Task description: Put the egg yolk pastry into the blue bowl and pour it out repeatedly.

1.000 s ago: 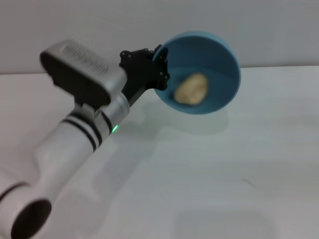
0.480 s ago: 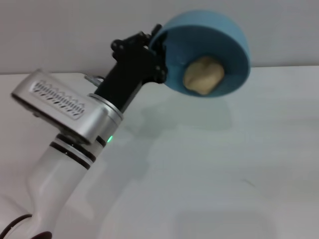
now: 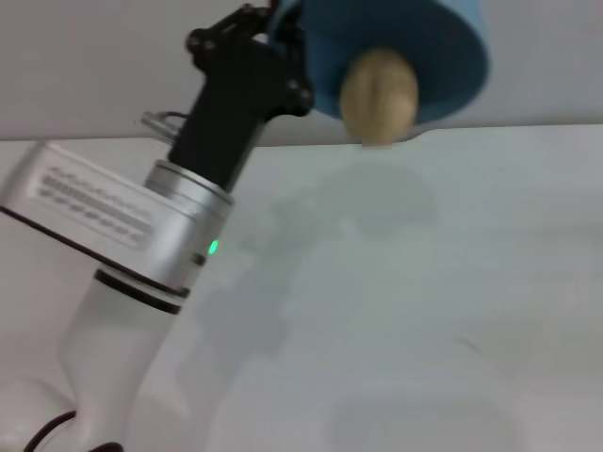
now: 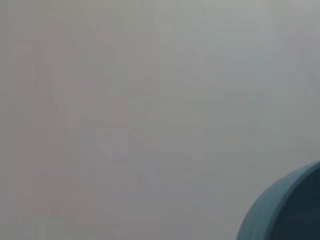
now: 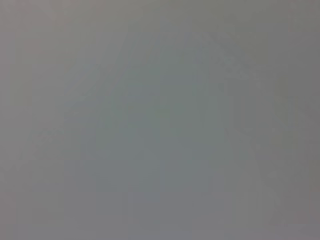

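Since the earlier frames your left arm has swung the blue bowl (image 3: 396, 52) higher and tipped it further, so its mouth now faces down toward you and its top is cut off by the upper edge of the head view. Half a second ago the egg yolk pastry (image 3: 378, 97) sat deeper inside; now it lies at the bowl's lower lip, top centre of the frame, its underside hanging just past the rim. Whether it touches the bowl at this instant is hard to make out.

Your left tool (image 3: 283, 56) is clenched on the bowl's left rim at the upper left of centre; the black fingers merge with the rim, and you cannot see the pads themselves. The white surface (image 3: 424, 311) below carries a soft shadow beneath the bowl.

In the left wrist view, only a curved slice of the bowl (image 4: 290, 210) shows in the lower right corner, cut off by the frame; everything else there is plain grey. Your right wrist view shows only flat grey, and the right tool appears in no view.
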{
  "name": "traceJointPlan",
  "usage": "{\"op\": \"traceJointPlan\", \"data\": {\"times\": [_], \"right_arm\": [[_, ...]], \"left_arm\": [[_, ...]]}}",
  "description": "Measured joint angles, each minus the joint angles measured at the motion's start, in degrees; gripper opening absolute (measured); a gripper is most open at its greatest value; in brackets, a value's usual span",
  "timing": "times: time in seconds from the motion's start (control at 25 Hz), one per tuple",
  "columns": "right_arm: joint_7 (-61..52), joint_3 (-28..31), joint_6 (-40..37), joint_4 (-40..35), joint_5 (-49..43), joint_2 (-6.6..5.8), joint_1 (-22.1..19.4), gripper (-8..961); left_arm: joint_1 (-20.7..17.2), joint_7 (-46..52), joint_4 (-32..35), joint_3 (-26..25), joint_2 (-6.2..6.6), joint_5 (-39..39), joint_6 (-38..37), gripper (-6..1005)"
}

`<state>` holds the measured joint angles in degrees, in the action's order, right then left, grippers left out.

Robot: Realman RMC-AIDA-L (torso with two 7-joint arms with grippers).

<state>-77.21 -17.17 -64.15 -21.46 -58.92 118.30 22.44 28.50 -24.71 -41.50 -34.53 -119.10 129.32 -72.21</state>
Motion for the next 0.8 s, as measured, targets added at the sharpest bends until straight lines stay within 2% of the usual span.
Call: {"op": "traceJointPlan", "data": {"times": [0.2,0.48,0.68,0.8], "right_arm": [[0.0,0.1,-0.5,0.0,0.0,0.0,0.0,496],[0.1,0.0,-0.5,-0.1,-0.1,0.0,0.1,496],[1.8,-3.2,-0.7,-0.6,-0.7,-0.23,0.5,496],[5.8,-8.8,-3.0,-2.2,-3.1,-0.56,1.3,495]], "left_arm": [[3.1,-9.0,2.0,3.4,0.0,0.0,-0.1,10],[3.8,-8.5,3.4,2.7,0.01,-0.2,-0.1,10],[3.9,-3.0,3.9,-0.4,0.01,-0.4,1.4,10],[3.6,0.9,2.0,-4.9,0.24,-0.4,7.8,11]]}}
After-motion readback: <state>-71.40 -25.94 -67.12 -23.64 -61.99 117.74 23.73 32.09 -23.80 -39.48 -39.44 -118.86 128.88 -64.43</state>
